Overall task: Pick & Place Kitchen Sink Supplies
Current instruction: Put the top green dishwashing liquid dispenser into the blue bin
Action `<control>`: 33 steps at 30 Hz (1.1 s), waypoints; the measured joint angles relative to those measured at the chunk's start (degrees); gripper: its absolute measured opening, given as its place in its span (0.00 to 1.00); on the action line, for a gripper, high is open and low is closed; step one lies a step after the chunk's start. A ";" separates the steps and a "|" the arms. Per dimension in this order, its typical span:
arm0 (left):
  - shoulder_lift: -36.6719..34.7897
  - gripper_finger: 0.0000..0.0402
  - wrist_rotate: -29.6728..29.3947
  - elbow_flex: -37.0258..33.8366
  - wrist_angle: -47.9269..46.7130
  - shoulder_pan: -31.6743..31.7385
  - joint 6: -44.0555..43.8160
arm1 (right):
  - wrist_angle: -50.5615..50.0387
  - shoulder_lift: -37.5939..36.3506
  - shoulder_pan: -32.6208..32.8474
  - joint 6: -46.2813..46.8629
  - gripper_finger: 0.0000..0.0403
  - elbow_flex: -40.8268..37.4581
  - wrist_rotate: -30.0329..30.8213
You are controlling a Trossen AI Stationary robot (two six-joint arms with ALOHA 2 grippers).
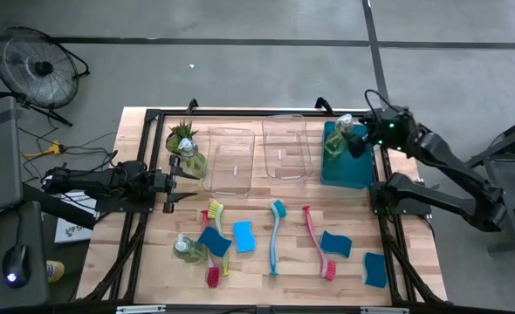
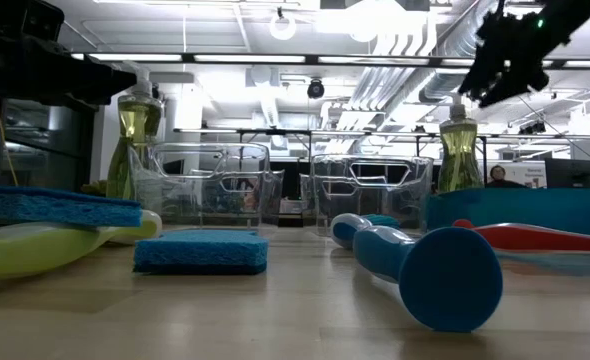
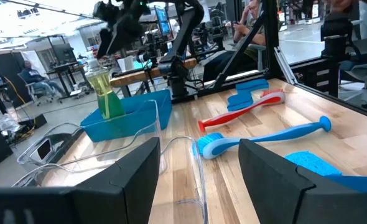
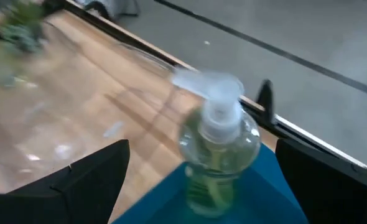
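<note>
The soap bottle [image 4: 219, 146] stands upright in the teal bin [image 1: 346, 170] at the table's far right; the right gripper [image 1: 359, 138] hovers above it, fingers wide apart; likely light, smooth, top-heavy, best taken around its body; the left gripper [image 1: 183, 185], half-open and empty, waits near the plant [image 1: 182, 133].

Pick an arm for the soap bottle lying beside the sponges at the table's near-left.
Left, probably. The left tool hovers open near the plant, on the same side as that small clear soap bottle. The right tool hangs open over the teal plastic bin, across the table.
</note>
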 joint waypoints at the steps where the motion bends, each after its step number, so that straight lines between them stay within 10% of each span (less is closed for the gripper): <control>1: 0.00 0.53 -0.01 -0.01 -0.01 0.00 -0.02 | -0.63 -0.28 0.10 0.44 0.98 1.11 -1.30; 21: 0.02 0.53 0.00 0.01 -0.01 0.00 -0.02 | 0.93 -10.31 19.72 6.38 0.99 5.20 -2.21; 33: 0.01 0.53 -0.01 -0.01 -0.01 0.00 -0.02 | 19.79 -8.66 33.50 7.28 0.99 -3.20 -1.53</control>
